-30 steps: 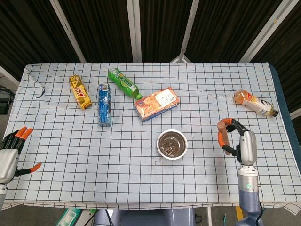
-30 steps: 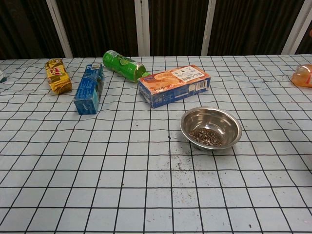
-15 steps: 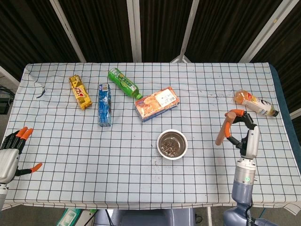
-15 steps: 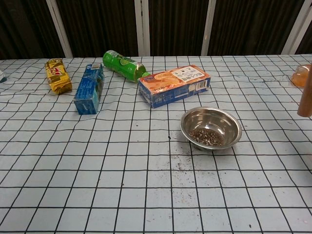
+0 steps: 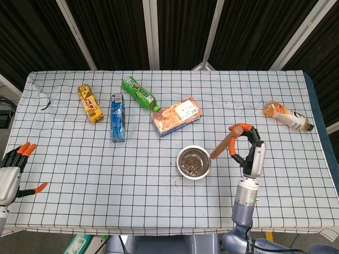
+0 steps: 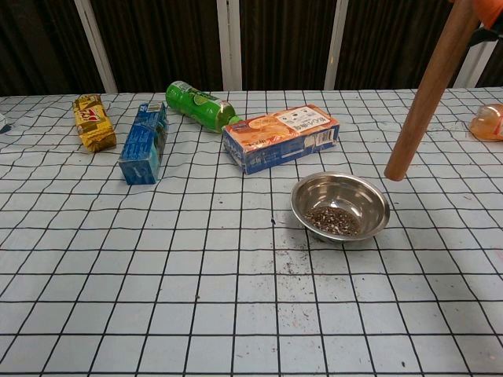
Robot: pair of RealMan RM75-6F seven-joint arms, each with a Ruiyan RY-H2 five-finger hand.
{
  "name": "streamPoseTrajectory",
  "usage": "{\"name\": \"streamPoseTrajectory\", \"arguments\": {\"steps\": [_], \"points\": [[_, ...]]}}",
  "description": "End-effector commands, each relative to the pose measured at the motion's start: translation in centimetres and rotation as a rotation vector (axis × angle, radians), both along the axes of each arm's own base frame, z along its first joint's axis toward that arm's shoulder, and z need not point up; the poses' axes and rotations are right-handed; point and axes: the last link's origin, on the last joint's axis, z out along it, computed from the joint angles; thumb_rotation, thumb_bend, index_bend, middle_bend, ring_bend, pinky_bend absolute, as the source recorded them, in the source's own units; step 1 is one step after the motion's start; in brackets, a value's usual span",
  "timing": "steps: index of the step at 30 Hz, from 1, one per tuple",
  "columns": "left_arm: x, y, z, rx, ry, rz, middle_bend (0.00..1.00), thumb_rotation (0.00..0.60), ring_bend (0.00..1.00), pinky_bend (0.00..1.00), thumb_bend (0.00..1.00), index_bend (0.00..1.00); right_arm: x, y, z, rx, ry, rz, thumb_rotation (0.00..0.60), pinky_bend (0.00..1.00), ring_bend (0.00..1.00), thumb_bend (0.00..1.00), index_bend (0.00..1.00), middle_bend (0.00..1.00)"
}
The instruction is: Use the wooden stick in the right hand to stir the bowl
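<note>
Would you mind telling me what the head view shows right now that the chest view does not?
Only the head view shows the left robot hand, idle at the table's near-left edge, the right robot hand gripping the wooden stick, and the whole peach-coloured bottle.

Only the chest view shows the stick's lower tip plainly above and beside the bowl, not in it.

Both share the stick, bowl, green bottle, orange box, blue pack and yellow pack.

Lab: gridded test table (image 5: 159, 180), dark slatted backdrop (image 5: 106, 32).

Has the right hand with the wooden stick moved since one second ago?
Yes. The right hand carried the wooden stick leftward, toward the bowl and away from the orange bottle.
</note>
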Motion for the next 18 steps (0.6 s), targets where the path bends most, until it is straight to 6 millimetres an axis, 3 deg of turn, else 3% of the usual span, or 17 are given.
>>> {"name": "streamPoseTrajectory", "arguments": {"steps": [1, 18], "points": [[0.0, 0.1, 0.0, -0.002, -0.001, 0.001, 0.0, 0.6, 0.0, 0.0, 0.02, 0.0, 0.5, -0.4, -0.6, 0.002, -0.019, 0.007, 0.6, 0.52, 0.62, 0.6, 0.76, 0.62], [0.0, 0.2, 0.0, -0.006, -0.009, 0.006, 0.0, 0.6, 0.0, 0.0, 0.02, 0.0, 1.4, 0.3, -4.1, 0.05, -0.022, 0.028, 0.6, 0.52, 0.62, 0.6, 0.76, 0.62]]}}
